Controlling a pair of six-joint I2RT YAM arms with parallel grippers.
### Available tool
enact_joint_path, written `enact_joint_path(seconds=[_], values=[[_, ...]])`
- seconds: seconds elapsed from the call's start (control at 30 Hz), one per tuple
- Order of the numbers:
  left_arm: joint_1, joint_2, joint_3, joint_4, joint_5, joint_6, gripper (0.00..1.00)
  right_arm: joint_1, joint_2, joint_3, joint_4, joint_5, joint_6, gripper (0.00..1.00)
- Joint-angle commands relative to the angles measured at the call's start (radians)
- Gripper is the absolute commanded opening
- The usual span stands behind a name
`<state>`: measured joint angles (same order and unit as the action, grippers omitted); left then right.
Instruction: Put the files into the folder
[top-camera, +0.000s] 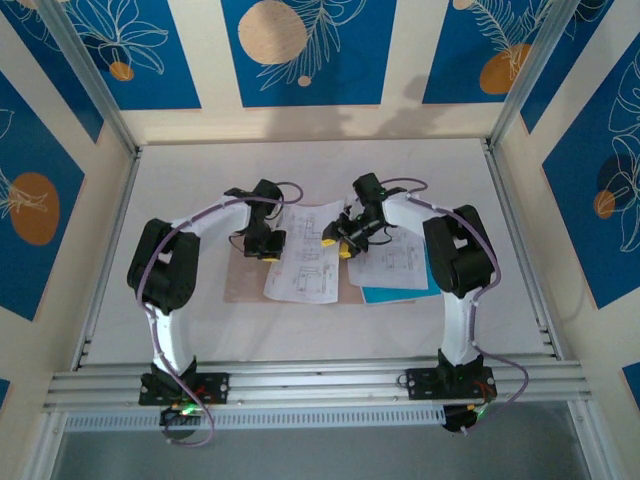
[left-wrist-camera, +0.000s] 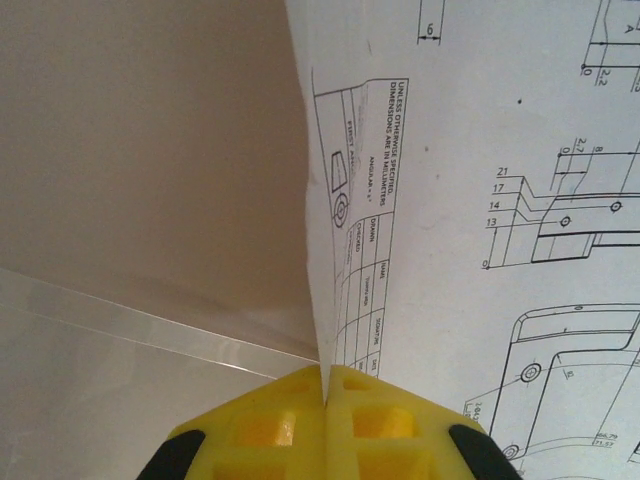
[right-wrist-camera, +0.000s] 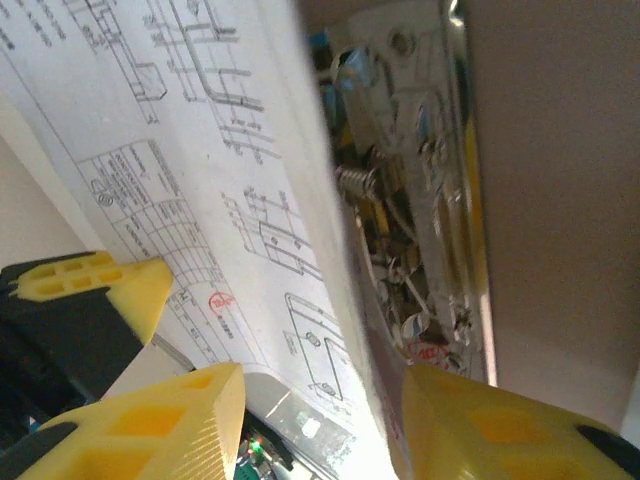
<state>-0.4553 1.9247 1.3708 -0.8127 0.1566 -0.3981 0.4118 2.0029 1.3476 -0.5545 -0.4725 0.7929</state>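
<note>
Well, the left hand (top-camera: 267, 251) pinches the files (top-camera: 300, 268) at frame centre, over the folder (top-camera: 241, 290). The right hand (top-camera: 337, 245) straddles their opposite edge, jaws apart. Uneven pulling could crumple a sheet.

Off-white flat tabletop (top-camera: 180, 200). A thin tan rectangular card folder (top-camera: 243, 287) lies flat left of centre. Just right of it are printed white paper sheets (top-camera: 395, 262), resting over a light-blue sheet (top-camera: 400, 294).
</note>
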Motion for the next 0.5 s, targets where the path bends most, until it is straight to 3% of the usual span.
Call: enact_joint_path(seconds=[0.0,0.47], values=[[0.011,-0.013,-0.015,0.001,0.011,-0.022,0.00,0.024,-0.048,-0.033,0.002,-0.020,-0.013,0.46],[0.011,-0.026,-0.035,0.009,0.016,-0.036,0.00,0.096,-0.095,-0.107,0.011,0.035,-0.008,0.37]])
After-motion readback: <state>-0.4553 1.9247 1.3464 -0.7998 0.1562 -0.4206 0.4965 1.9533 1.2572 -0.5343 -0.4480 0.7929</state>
